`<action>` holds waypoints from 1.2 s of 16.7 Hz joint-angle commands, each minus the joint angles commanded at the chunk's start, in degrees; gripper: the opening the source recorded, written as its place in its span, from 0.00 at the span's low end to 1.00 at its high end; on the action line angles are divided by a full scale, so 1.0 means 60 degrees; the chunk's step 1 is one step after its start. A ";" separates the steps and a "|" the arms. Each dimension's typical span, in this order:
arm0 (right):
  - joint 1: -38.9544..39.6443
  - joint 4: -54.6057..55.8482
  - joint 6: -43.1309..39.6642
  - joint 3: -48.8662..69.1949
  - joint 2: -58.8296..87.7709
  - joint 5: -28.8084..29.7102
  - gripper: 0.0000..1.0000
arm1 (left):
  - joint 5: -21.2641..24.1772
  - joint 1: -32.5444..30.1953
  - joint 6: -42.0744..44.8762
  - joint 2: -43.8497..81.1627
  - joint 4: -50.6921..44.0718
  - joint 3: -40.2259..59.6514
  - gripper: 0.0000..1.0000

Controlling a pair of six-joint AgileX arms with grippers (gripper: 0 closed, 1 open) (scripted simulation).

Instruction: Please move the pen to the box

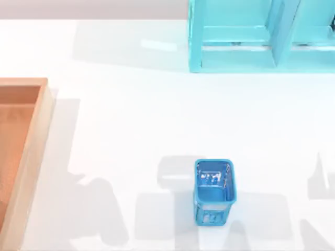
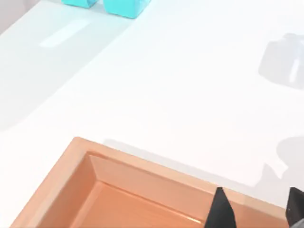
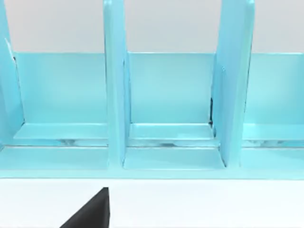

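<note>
At the table's left edge in the top view lies the large shallow wooden box [image 1: 23,146], orange-brown inside with a paler tan rim, cut off by the frame. Our left gripper [image 2: 256,209] hangs over its long side rim in the left wrist view, its two black fingertips [image 2: 221,211] spread apart and holding nothing. Toward the right, a small blue mesh basket [image 1: 213,191] stands on the white table [image 1: 131,120]. Our right wrist camera faces the cyan shelf unit [image 3: 161,118]; one dark finger [image 3: 92,213] of the right gripper shows at the frame's edge, so we cannot tell its state.
</note>
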 joint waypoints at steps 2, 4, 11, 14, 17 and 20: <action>0.0000 0.0000 0.0000 0.0000 0.0000 0.0000 1.00 | -0.0022 -0.0075 -0.0028 0.0382 0.0355 0.0432 0.00; 0.0000 0.0000 0.0000 0.0000 0.0000 0.0000 1.00 | 0.0048 -0.0256 -0.0324 0.0249 0.0678 0.0081 0.00; 0.0000 0.0000 0.0000 0.0000 0.0000 0.0000 1.00 | 0.0308 -0.0804 -0.1624 -0.0250 0.3395 -0.2146 0.00; 0.0000 0.0000 0.0000 0.0000 0.0000 0.0000 1.00 | 0.0415 -0.0982 -0.1833 -0.0355 0.3641 -0.2382 0.00; 0.0000 0.0000 0.0000 0.0000 0.0000 0.0000 1.00 | 0.0415 -0.0982 -0.1833 -0.0355 0.3641 -0.2382 0.08; 0.0000 0.0000 0.0000 0.0000 0.0000 0.0000 1.00 | 0.0415 -0.0982 -0.1833 -0.0355 0.3641 -0.2382 0.30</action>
